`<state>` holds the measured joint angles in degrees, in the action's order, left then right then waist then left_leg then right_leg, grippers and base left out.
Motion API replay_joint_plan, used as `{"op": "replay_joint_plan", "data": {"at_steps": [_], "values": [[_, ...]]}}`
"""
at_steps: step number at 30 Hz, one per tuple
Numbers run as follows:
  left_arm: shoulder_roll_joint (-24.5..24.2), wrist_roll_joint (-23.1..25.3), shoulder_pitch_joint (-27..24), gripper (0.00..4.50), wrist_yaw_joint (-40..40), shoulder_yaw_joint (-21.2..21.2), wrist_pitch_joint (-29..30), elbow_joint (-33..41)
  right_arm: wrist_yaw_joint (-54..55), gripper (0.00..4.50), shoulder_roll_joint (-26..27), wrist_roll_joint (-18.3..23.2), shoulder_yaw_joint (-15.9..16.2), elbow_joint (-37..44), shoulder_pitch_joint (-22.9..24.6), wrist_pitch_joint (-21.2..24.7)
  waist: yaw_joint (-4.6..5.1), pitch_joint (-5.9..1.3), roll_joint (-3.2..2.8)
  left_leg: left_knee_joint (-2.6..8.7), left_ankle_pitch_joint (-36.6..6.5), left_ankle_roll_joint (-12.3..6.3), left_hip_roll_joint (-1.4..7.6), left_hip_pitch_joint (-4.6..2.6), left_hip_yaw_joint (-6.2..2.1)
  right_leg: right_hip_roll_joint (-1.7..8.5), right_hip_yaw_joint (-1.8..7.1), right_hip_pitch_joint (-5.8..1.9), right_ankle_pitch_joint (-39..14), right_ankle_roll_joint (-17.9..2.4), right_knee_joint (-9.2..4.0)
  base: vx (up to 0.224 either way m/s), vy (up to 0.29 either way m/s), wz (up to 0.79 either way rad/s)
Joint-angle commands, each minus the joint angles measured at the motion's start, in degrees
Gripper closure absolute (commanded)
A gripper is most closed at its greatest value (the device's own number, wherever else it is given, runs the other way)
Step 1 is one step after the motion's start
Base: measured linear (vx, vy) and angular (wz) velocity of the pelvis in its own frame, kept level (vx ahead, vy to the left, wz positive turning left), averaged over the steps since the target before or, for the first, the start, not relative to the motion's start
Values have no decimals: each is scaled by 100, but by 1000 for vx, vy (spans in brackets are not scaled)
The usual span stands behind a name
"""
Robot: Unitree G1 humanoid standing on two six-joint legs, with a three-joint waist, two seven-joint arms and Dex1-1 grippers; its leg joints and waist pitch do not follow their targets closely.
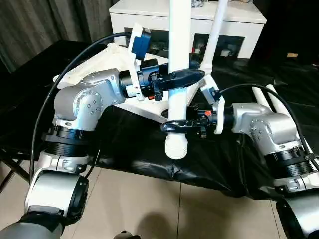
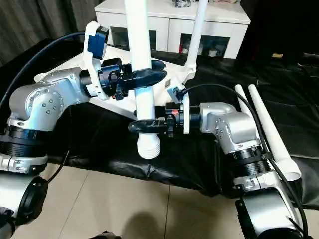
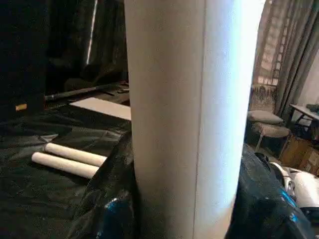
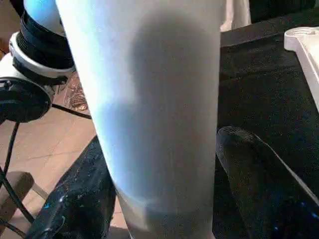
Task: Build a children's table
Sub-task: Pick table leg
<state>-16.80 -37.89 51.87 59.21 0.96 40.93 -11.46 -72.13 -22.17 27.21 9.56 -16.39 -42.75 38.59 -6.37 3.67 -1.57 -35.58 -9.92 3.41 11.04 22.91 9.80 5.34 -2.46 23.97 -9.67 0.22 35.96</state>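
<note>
Left claw (image 1: 180, 78) clamped on upright white leg (image 1: 178, 59); right claw (image 1: 175, 126) around it lower down, fingers apparently slightly apart. Tabletop (image 1: 102, 62) behind.

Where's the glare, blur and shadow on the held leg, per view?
Left wrist view: the held leg sits very close and soft-edged, with a bright bluish band down one side. Right wrist view: a dark shadow patch crosses the leg's upper part, pale blue light below. Left eye view: the leg is sharper, with a blue tint where the left gripper clamps it.
</note>
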Motion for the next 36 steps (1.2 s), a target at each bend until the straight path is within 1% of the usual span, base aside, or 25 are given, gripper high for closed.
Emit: {"op": "replay_joint_plan", "data": {"at_steps": [1,2,5,8,9,14,15,17,20,21,22,23,26,27,28,29,30,31,32,33,34,35,36], "values": [[-16,18,24,273,37,40,18,129,-106,173,-31,-51,87,10,-129,-85,7,-491,-17,420,-1113,1,111,-144,-5,182,117,-340,-607,-1575,-329,0,0,0],[-16,18,24,273,37,40,18,129,-106,173,-31,-51,87,10,-129,-85,7,-494,-15,417,-1117,-4,110,-143,-5,184,118,-344,-613,-1573,-330,0,0,0],[-28,21,25,273,60,54,29,137,-155,213,-43,-98,118,-26,-125,-120,5,-489,-13,421,-1145,6,113,-147,-6,187,120,-338,-671,-1569,-337,0,0,0],[-39,19,19,273,75,67,46,151,-194,220,-65,-152,167,-58,-119,-170,5,-488,-17,424,-1185,13,115,-150,-7,189,120,-337,-729,-1554,-339,0,0,0],[-41,18,18,273,77,67,49,153,-205,245,-71,-167,181,-63,-117,-183,2,-490,-40,423,-1183,22,117,-150,-12,191,118,-334,-724,-1550,-332,0,0,0],[-35,21,29,273,78,71,55,151,-250,259,-88,-200,218,-30,-82,-195,6,-493,-32,421,-1165,12,113,-153,-9,182,118,-335,-613,-1581,-334,0,0,0],[-30,19,31,273,77,69,56,147,-253,261,-89,-206,222,-21,-73,-196,7,-494,-46,419,-1165,8,113,-153,-11,181,118,-335,-598,-1591,-331,0,0,0],[-26,18,32,273,75,68,58,145,-259,261,-87,-216,223,-17,-67,-200,9,-494,-38,419,-1171,5,112,-149,-10,182,118,-340,-588,-1601,-330,0,0,0],[7,110,40,273,-39,61,-35,118,-247,263,-83,-215,214,-11,-57,-213,10,-492,-44,420,-1181,2,113,-150,-12,182,117,-343,-560,-1614,-331,0,0,0],[20,-18,93,273,-81,-7,211,41,-218,264,-78,-205,199,-9,-49,-222,7,-494,-48,417,-1192,9,110,-154,-10,180,116,-341,-571,-1614,-326,0,0,0],[26,-182,130,217,-89,-92,452,3,-169,264,-71,-189,165,-10,-35,-226,9,-494,-48,419,-1203,15,110,-152,-13,179,115,-341,-579,-1621,-325,0,0,0],[26,-182,130,217,-89,-92,452,3,-169,264,-71,-189,165,-10,-35,-226,9,-497,-58,415,-1209,24,108,-155,-11,179,115,-341,-573,-1627,-318,0,0,0],[15,-278,128,186,-64,-147,541,27,-88,265,-57,-165,91,-21,-20,-235,9,-492,-51,419,-1232,29,103,-149,-15,179,114,-344,-625,-1623,-330,0,0,0],[-2,-310,114,174,-29,-154,569,49,-35,265,-47,-147,40,-31,-13,-234,7,-494,-54,421,-1219,24,109,-155,-16,178,113,-341,-601,-1623,-329,0,0,0],[-16,-319,101,166,-20,-160,595,38,19,265,-42,-122,-26,-36,2,-234,1,-497,-73,417,-1199,26,106,-156,-18,178,112,-337,-547,-1633,-326,0,0,0],[-29,-350,93,159,-21,-194,653,-8,68,265,-53,-74,-119,-13,25,-216,6,-494,-66,419,-1209,22,105,-150,-17,173,111,-339,-534,-1639,-325,0,0,0],[-31,-356,91,145,-22,-200,663,-17,76,265,-55,-65,-135,-8,30,-213,4,-492,-90,423,-1255,30,104,-159,-18,169,108,-334,-536,-1644,-330,0,0,0],[-47,-385,74,145,10,-228,713,-58,121,265,-83,-15,-237,39,66,-191,-1,-496,-110,418,-1305,38,99,-165,-19,170,108,-337,-547,-1657,-329,0,0,0],[-52,-394,66,122,26,-236,725,-68,135,265,-98,3,-273,65,82,-180,0,-492,-98,419,-1309,32,99,-163,-15,169,110,-338,-544,-1656,-336,0,0,0],[-57,-408,54,122,43,-250,739,-81,155,265,-120,30,-323,108,107,-161,-3,-492,-129,423,-1324,33,100,-160,-22,164,106,-342,-528,-1653,-337,0,0,0],[-60,-431,38,107,56,-270,775,-90,179,265,-153,71,-393,168,141,-134,-10,-493,-122,420,-1324,22,99,-163,-20,168,106,-348,-513,-1658,-336,0,0,0],[-74,-436,13,99,108,-265,785,-97,219,266,-196,142,-507,237,180,-87,-19,-498,-147,412,-1282,14,90,-155,-24,172,105,-354,-524,-1659,-327,0,0,0],[-74,-436,13,99,108,-265,785,-97,219,266,-196,142,-507,237,180,-87,-18,-491,-133,419,-1282,2,91,-150,-19,171,107,-356,-550,-1644,-344,0,0,0]]}}
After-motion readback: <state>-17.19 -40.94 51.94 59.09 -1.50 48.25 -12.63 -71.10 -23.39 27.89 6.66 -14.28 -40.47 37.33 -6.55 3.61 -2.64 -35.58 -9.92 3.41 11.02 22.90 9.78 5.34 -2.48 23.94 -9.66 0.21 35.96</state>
